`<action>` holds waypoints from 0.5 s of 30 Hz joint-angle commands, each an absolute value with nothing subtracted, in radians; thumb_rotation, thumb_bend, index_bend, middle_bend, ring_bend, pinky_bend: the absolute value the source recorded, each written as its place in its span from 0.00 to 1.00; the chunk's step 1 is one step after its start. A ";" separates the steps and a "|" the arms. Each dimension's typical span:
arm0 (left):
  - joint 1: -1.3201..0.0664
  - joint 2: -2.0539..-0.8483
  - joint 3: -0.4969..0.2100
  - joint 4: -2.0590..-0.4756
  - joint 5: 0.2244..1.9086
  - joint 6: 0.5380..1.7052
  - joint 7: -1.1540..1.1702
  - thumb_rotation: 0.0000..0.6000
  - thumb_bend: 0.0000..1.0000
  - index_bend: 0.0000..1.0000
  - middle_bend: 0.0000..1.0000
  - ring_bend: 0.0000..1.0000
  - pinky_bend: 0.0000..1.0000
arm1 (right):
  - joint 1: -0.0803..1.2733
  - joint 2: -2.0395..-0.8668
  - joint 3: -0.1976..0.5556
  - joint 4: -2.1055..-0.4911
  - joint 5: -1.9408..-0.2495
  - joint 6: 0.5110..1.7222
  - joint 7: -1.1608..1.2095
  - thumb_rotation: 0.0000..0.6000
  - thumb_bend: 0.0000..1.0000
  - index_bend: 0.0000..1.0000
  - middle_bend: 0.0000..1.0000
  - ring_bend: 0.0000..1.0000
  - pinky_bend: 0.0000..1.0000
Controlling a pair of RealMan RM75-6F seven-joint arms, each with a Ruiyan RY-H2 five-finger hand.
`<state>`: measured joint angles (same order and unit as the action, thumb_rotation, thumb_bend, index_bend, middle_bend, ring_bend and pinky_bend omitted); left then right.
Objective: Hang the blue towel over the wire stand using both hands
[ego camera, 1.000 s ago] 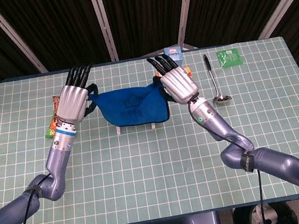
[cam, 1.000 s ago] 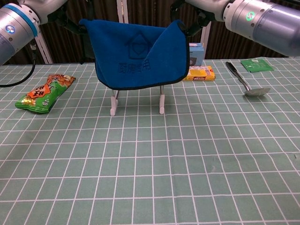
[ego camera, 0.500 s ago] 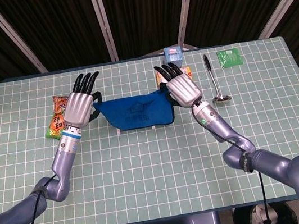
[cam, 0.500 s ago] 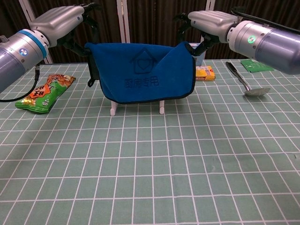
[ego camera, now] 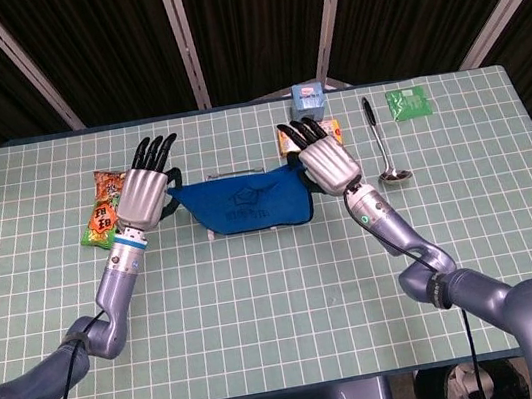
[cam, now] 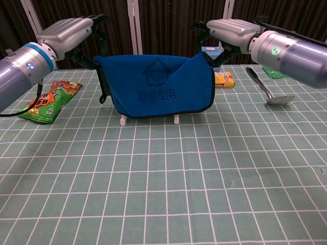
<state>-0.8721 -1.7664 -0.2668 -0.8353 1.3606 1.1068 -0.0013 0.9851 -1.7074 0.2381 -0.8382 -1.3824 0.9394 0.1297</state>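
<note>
In the head view, the left hand (ego camera: 142,193) and the right hand (ego camera: 326,162) each hold one upper corner of the towel (ego camera: 246,201), which is spread between them over the stand (ego camera: 229,175) near the middle of the table (ego camera: 262,301), with a snack bag (ego camera: 103,207) to the left and a ladle (ego camera: 382,141) to the right. In the chest view, the towel (cam: 156,87) hangs down in front of the stand's white feet (cam: 124,121), its top corners gripped from above by the left hand (cam: 69,31) and the right hand (cam: 230,29); the fingers curl down behind the cloth, but how tightly they close I cannot tell.
</note>
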 commanded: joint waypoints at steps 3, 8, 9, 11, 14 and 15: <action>-0.871 -1.770 -0.263 -0.823 1.357 1.101 -0.010 1.00 0.45 0.69 0.00 0.00 0.00 | 0.985 -1.711 0.232 -0.831 -1.394 0.947 0.143 1.00 0.50 0.33 0.04 0.00 0.00; -0.868 -1.762 -0.259 -0.829 1.343 1.071 -0.020 1.00 0.33 0.01 0.00 0.00 0.00 | 0.981 -1.709 0.222 -0.833 -1.402 0.947 0.155 1.00 0.15 0.00 0.00 0.00 0.00; -0.867 -1.758 -0.261 -0.834 1.336 1.063 -0.019 1.00 0.28 0.00 0.00 0.00 0.00 | 0.980 -1.708 0.223 -0.835 -1.401 0.948 0.157 1.00 0.11 0.00 0.00 0.00 0.00; -0.865 -1.748 -0.263 -0.848 1.325 1.048 -0.007 1.00 0.25 0.00 0.00 0.00 0.00 | 0.978 -1.706 0.224 -0.838 -1.399 0.948 0.153 1.00 0.08 0.00 0.00 0.00 0.00; -0.861 -1.738 -0.267 -0.865 1.310 1.038 0.007 1.00 0.24 0.00 0.00 0.00 0.00 | 0.976 -1.704 0.226 -0.840 -1.396 0.951 0.146 1.00 0.08 0.00 0.00 0.00 0.00; -0.860 -1.733 -0.267 -0.871 1.308 1.037 0.010 1.00 0.24 0.00 0.00 0.00 0.00 | 0.974 -1.702 0.227 -0.843 -1.395 0.953 0.142 1.00 0.08 0.00 0.00 0.00 0.00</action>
